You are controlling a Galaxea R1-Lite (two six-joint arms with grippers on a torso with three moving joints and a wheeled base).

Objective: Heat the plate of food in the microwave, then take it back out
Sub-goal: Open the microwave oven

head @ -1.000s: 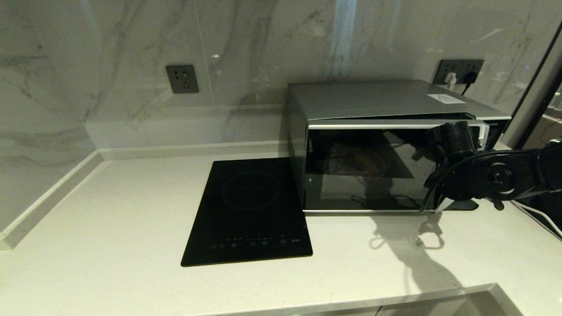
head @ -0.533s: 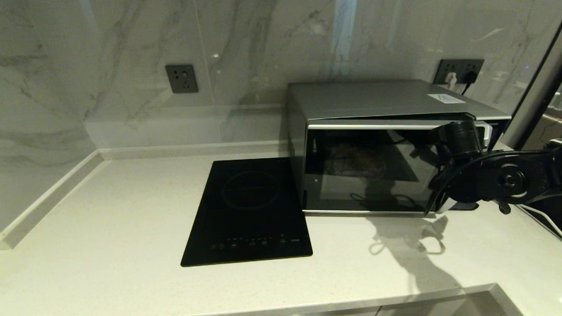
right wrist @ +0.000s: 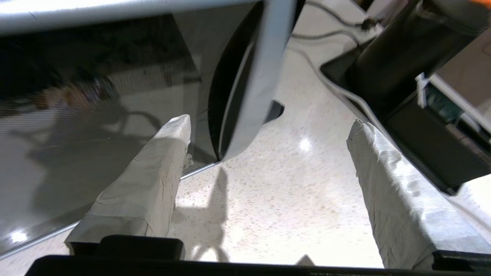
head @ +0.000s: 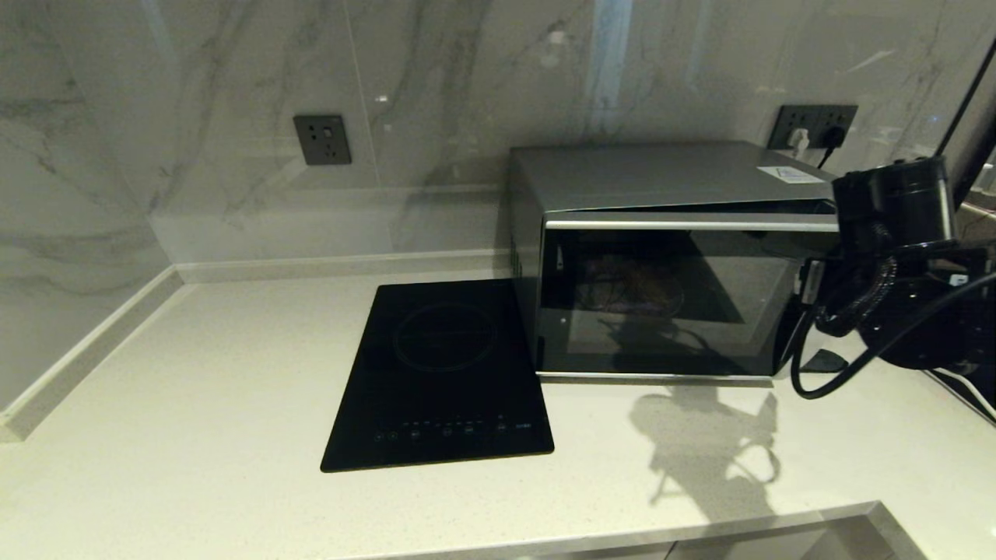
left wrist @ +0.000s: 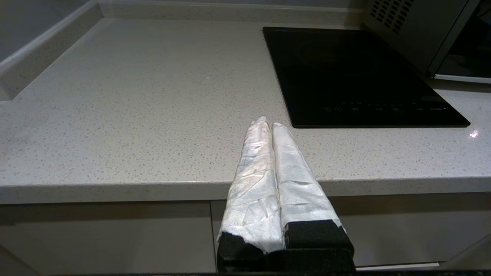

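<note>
The silver microwave (head: 669, 257) stands at the back right of the counter, its dark glass door (head: 661, 303) ajar by a narrow gap along the top. Behind the glass the plate of food (head: 632, 289) shows only dimly. My right arm (head: 895, 257) hangs at the door's right end and covers the handle in the head view. In the right wrist view my right gripper (right wrist: 268, 130) is open, its wrapped fingers (right wrist: 153, 180) standing either side of the lower end of the curved silver handle (right wrist: 261, 76), holding nothing. My left gripper (left wrist: 268, 123) is shut and empty over the counter's front edge.
A flat black induction cooktop (head: 443, 373) lies just left of the microwave. A dark appliance (right wrist: 402, 76) and cables (right wrist: 330, 88) sit to the microwave's right. Wall sockets (head: 322, 140) are on the marble backsplash. The counter's front edge (left wrist: 115, 188) is near.
My right arm has lifted and drawn back to the right, away from the front of the door. The door has stayed about where it was, slightly ajar.
</note>
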